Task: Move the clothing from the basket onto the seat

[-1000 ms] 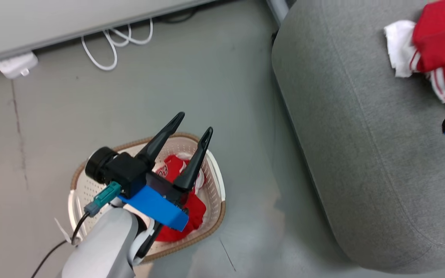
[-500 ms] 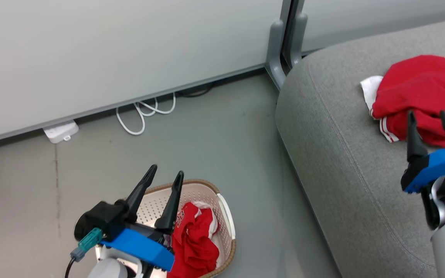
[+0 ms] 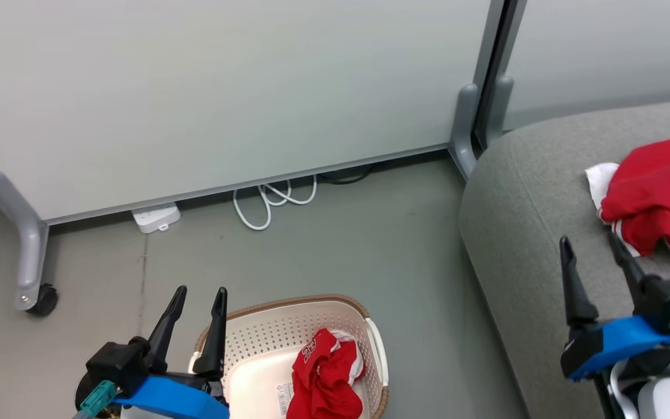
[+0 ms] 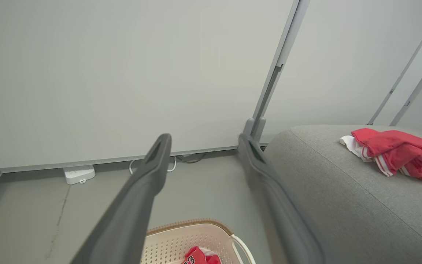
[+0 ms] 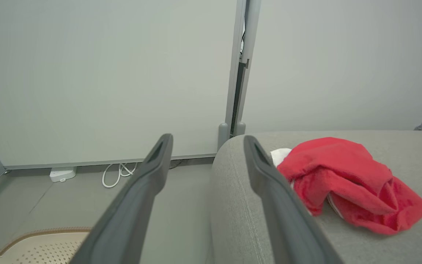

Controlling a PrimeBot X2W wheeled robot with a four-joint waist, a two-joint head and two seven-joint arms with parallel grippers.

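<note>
Basket (image 3: pixel 288 326) holds one red garment (image 3: pixel 323 378) beside its paper label (image 3: pixel 284 398).

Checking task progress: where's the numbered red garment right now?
Head view, bottom centre: the numbered red garment lies crumpled inside the basket, against its right wall, just right of the left gripper.

1. The basket (image 3: pixel 288 329) is sitting on the floor (image 3: pixel 341 256), left of the seat (image 3: pixel 521 244) and apart from it.
2. One garment (image 3: pixel 323 378) is lying in the basket, against its right side.
3. The other garment (image 3: pixel 655 198) is lying on the seat, toward its right.
4. A cable (image 3: pixel 271 201) and a power strip (image 3: pixel 156 217) are lying behind the basket, at the foot of the partition (image 3: pixel 224 87).
5. The left gripper (image 3: pixel 201 290) is hanging at the basket's left edge, and the right gripper (image 3: pixel 588 238) is hanging over the seat, just before the garment there.
</note>
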